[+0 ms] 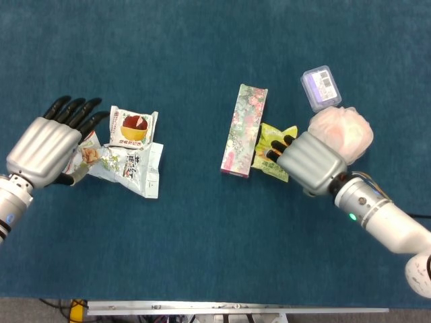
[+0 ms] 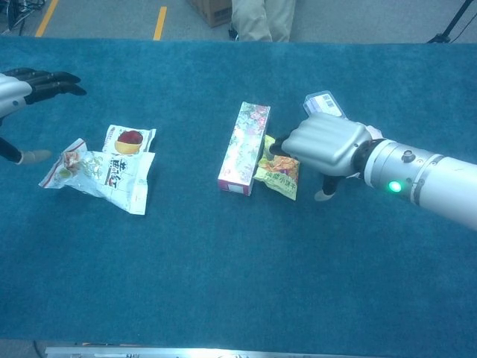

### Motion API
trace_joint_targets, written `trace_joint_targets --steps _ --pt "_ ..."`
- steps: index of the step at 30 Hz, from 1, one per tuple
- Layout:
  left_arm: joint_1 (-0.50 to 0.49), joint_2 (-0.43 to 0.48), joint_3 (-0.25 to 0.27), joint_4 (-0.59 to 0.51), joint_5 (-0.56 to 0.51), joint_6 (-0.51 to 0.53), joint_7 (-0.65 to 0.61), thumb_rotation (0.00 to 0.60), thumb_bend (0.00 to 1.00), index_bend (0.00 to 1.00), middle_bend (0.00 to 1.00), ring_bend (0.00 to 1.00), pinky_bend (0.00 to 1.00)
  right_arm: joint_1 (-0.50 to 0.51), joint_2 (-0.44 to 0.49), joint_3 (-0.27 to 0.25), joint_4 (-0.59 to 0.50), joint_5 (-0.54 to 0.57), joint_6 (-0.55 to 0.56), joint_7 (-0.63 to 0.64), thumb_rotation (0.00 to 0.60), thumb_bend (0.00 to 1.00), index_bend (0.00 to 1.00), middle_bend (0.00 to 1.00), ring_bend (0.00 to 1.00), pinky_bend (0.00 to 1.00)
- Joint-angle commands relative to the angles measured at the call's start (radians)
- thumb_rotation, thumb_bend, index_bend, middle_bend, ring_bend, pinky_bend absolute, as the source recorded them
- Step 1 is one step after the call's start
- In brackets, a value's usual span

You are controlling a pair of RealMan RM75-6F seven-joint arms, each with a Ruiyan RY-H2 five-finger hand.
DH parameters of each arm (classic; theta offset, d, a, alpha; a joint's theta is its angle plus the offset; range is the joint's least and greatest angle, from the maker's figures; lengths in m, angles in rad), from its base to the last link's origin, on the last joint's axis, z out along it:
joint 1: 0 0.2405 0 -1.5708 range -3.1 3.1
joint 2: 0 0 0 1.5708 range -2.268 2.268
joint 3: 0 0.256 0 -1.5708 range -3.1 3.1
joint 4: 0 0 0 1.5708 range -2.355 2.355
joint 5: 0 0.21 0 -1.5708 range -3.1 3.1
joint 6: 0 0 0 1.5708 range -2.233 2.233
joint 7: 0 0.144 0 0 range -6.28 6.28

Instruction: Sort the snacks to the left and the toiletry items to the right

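Right hand (image 1: 311, 161), fingers apart and holding nothing, hovers above the yellow packet (image 1: 271, 142) beside the floral box (image 1: 244, 130). Left hand (image 1: 47, 145), open, hovers by the snacks (image 1: 124, 151).

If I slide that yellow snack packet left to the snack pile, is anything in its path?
Yes. The long floral box lies right beside the yellow snack packet on its left, between it and the snack pile. Beyond the box only bare table shows. The right hand holds its fingertips above the packet.
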State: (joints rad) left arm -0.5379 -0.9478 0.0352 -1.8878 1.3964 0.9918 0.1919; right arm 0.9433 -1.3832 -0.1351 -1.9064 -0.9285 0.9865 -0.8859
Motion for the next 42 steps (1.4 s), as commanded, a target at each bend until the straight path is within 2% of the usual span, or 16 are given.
trace_joint_targets --steps 1,17,23,36,42 --pt "0.003 0.000 -0.001 -0.002 0.000 0.001 0.001 0.600 0.27 0.08 0.00 0.00 0.01 0.006 -0.018 -0.004 0.016 0.006 -0.016 -0.017 0.600 0.02 0.22 0.28 0.32 0.63" --pt "0.014 0.011 -0.003 -0.003 0.007 -0.014 -0.014 0.600 0.27 0.08 0.00 0.00 0.01 0.042 -0.131 0.053 0.180 0.172 -0.016 -0.088 0.600 0.01 0.22 0.28 0.32 0.62" --pt "0.016 0.013 -0.005 -0.005 0.012 -0.017 -0.019 0.600 0.27 0.08 0.00 0.00 0.01 0.053 -0.159 0.069 0.209 0.189 -0.018 -0.088 0.600 0.01 0.22 0.28 0.32 0.62" --pt "0.028 0.023 -0.004 -0.005 0.027 -0.017 -0.041 0.600 0.27 0.08 0.00 0.00 0.01 0.067 -0.206 0.048 0.237 0.189 -0.006 -0.132 0.600 0.01 0.22 0.29 0.32 0.62" --pt "0.029 0.023 -0.004 -0.006 0.039 -0.019 -0.050 0.600 0.27 0.08 0.00 0.00 0.01 0.051 -0.215 0.037 0.252 0.157 0.011 -0.121 0.600 0.02 0.40 0.34 0.40 0.65"
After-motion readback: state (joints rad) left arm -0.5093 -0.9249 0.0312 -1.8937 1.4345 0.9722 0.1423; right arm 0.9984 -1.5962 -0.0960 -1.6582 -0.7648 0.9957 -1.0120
